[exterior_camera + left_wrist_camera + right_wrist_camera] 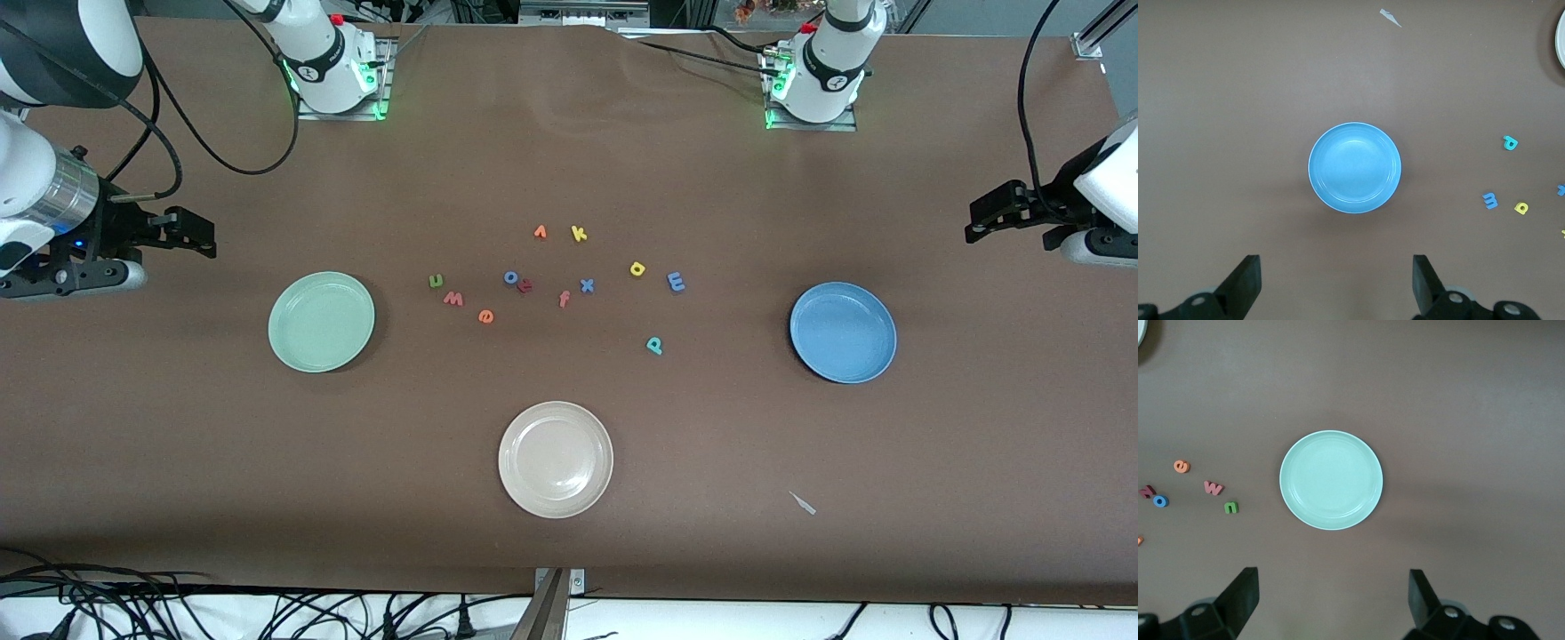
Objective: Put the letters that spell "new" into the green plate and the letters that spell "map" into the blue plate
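Twelve small foam letters lie mid-bench, reading n, w, e, o, v, f, x, k, a, m, p and a dark red one I cannot read. Three round rimmed plates: the pale green plate [1331, 480] lies under the right gripper's [1331, 603] wide, empty jaws, with the green n [1231, 508], pinkish-red w [1213, 487] and orange e [1181, 466] beside it. The mid-blue plate [1354, 167] lies under the left gripper's [1337, 280] wide, empty jaws, with the blue m [1489, 200], yellow a [1521, 208] and teal p [1510, 142] beside it. A beige plate [556, 459] lies apart.
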`<action>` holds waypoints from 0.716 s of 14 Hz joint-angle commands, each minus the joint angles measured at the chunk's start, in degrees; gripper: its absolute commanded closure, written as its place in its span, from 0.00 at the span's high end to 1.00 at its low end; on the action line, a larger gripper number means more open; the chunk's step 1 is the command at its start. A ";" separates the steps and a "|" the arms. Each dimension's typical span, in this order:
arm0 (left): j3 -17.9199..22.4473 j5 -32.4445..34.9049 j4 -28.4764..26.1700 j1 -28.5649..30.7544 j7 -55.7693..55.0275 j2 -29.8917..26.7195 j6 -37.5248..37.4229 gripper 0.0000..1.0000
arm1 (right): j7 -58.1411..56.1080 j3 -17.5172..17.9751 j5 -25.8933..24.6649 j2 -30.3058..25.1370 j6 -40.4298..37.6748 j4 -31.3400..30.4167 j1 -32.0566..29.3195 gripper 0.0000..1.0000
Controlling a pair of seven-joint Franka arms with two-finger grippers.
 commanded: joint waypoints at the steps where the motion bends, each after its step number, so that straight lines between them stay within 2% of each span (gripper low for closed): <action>1: -0.10 -0.71 -1.17 0.41 1.28 -0.80 1.88 1.00 | 0.42 0.18 -0.02 -0.11 -1.05 0.60 0.07 1.00; 10: -0.10 -0.71 -1.70 0.41 1.28 -0.98 1.88 1.00 | 0.42 0.18 -0.02 -0.11 -1.05 0.25 0.07 1.00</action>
